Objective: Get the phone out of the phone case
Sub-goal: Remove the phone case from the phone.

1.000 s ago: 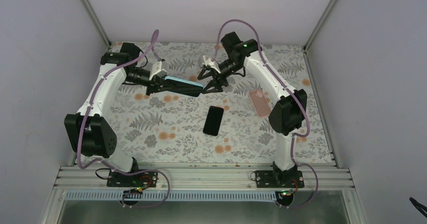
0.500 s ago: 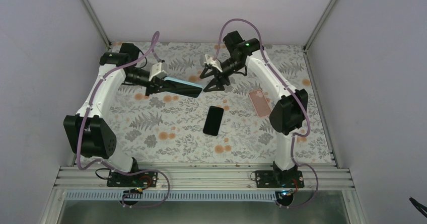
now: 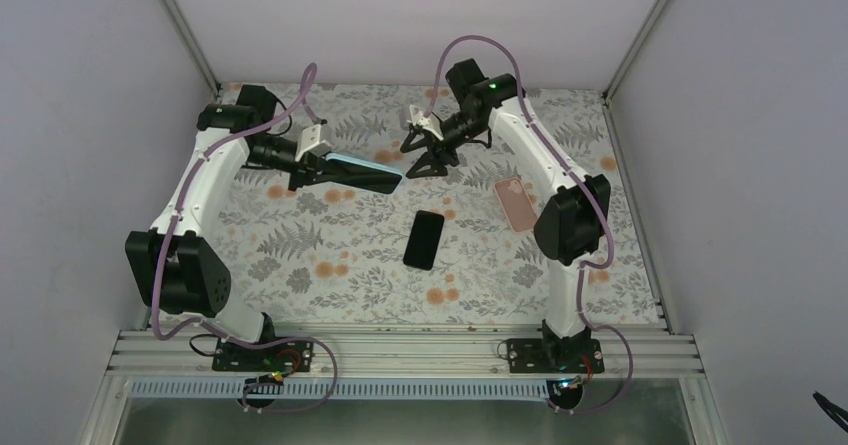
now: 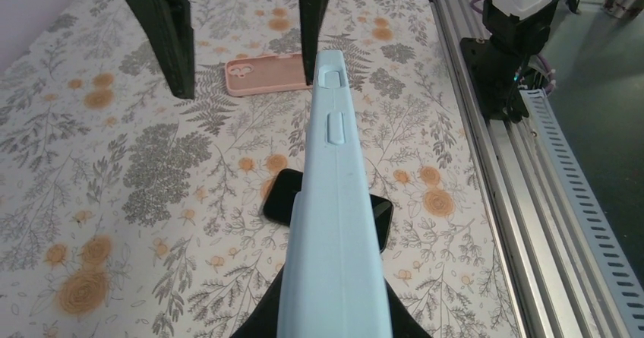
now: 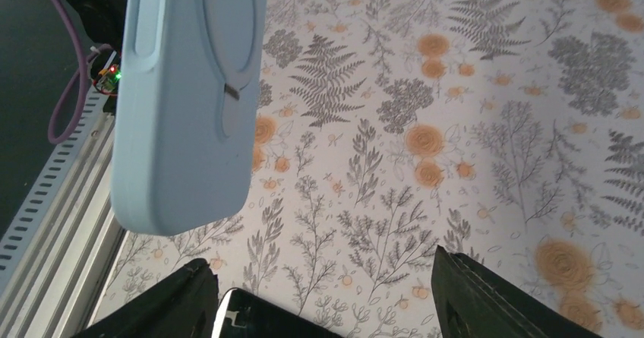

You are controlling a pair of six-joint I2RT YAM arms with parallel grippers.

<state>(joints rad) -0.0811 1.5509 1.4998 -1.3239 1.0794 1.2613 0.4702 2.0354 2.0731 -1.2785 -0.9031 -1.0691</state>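
Observation:
My left gripper is shut on a light blue phone case and holds it edge-up above the table; it fills the middle of the left wrist view. I cannot tell whether a phone is inside it. My right gripper is open and empty, just right of the case's free end, not touching it. In the right wrist view the case's back hangs at the upper left, apart from the spread fingers. A black phone lies flat on the table below both grippers.
A pink phone case lies flat at the right of the floral table cover, also in the left wrist view. The aluminium rail runs along the near edge. Grey walls enclose the table on three sides.
My right gripper has shifted slightly toward the back, still open beside the case's end. The left gripper and the blue case have barely moved.

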